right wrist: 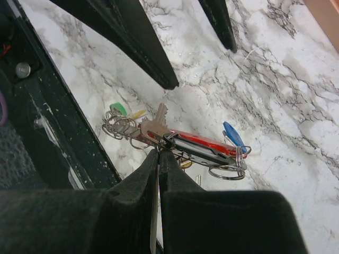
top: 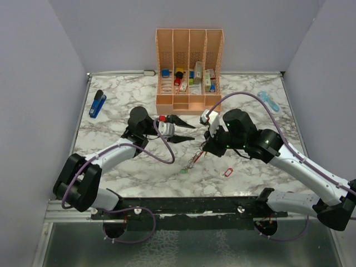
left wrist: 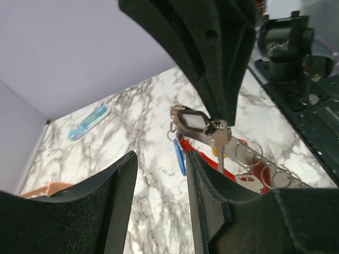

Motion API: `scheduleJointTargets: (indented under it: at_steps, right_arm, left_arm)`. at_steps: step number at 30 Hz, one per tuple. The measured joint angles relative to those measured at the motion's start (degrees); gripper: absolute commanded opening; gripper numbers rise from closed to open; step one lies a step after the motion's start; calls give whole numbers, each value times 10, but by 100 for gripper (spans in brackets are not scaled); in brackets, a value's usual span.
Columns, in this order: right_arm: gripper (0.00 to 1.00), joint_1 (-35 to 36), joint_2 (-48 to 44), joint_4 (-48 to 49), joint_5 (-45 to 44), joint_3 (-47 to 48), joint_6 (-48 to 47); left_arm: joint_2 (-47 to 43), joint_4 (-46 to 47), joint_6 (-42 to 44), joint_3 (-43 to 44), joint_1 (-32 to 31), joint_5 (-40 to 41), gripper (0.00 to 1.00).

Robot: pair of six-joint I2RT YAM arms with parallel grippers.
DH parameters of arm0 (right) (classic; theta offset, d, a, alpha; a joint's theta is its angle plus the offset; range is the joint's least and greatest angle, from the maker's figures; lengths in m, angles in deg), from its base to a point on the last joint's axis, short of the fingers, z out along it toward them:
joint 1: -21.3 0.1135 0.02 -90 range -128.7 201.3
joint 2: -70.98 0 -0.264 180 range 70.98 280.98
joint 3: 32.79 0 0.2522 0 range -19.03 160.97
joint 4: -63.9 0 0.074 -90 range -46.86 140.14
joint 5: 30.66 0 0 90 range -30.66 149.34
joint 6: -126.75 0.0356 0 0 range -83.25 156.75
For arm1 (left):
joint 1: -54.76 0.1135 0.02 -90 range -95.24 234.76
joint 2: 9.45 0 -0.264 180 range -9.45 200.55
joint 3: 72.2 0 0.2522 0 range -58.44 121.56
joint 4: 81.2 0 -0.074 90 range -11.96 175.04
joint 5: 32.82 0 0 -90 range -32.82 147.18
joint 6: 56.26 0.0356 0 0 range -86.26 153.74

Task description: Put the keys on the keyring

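The red keyring [right wrist: 249, 146] with its grey metal side [right wrist: 198, 150] hangs above the marble table, with several wire rings and keys on it. A blue-headed key [right wrist: 232, 134] hangs at one end, and green [right wrist: 118, 109] and yellow [right wrist: 137, 114] tags and a silver key [right wrist: 157, 123] at the other. My right gripper [right wrist: 159, 152] is shut on a silver key's head at the keyring's grey side. In the top view it [top: 207, 146] holds the bunch [top: 193, 160] over the table. My left gripper [top: 186, 130] is open and empty, just left of the keyring [left wrist: 186, 123], fingers [left wrist: 124, 185] apart.
An orange divided organiser [top: 189, 103] with small items stands at the back. A blue tool [top: 97, 104] lies at far left and a light-blue one [top: 268, 101] at far right. A small red oval loop [top: 227, 172] lies near the front. A black rail [top: 194, 204] runs along the near edge.
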Motion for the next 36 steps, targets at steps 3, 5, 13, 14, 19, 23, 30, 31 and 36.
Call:
scheduleJointTargets:
  at_steps: [3, 5, 13, 14, 19, 23, 30, 31, 36]
  right_arm:
    - [1, 0, -9, 10, -8, -7, 18]
    - [1, 0, -11, 13, -14, -9, 25]
    - [1, 0, -11, 17, -48, -9, 70]
    - [1, 0, -11, 19, -51, -9, 74]
    - [1, 0, -11, 30, -63, -12, 97]
    - [1, 0, -11, 36, -65, -14, 104]
    - [1, 0, -11, 44, -65, -15, 109]
    - [1, 0, -11, 45, -65, -16, 109]
    - [1, 0, -11, 49, -65, -16, 113]
  left_arm:
    - [-19, -62, 48, 6, 0, 21, 44]
    - [-35, -89, 70, 4, 0, 22, 44]
    - [-69, -154, 113, -1, -7, 14, 46]
    - [-69, -163, 117, -1, -9, 13, 46]
    - [-66, -189, 130, 9, -24, 12, 47]
    - [-63, -196, 141, 18, -38, 11, 47]
    - [-52, -215, 159, 28, -45, 12, 45]
    - [-51, -219, 163, 28, -46, 12, 44]
    - [-50, -237, 187, 28, -49, 11, 38]
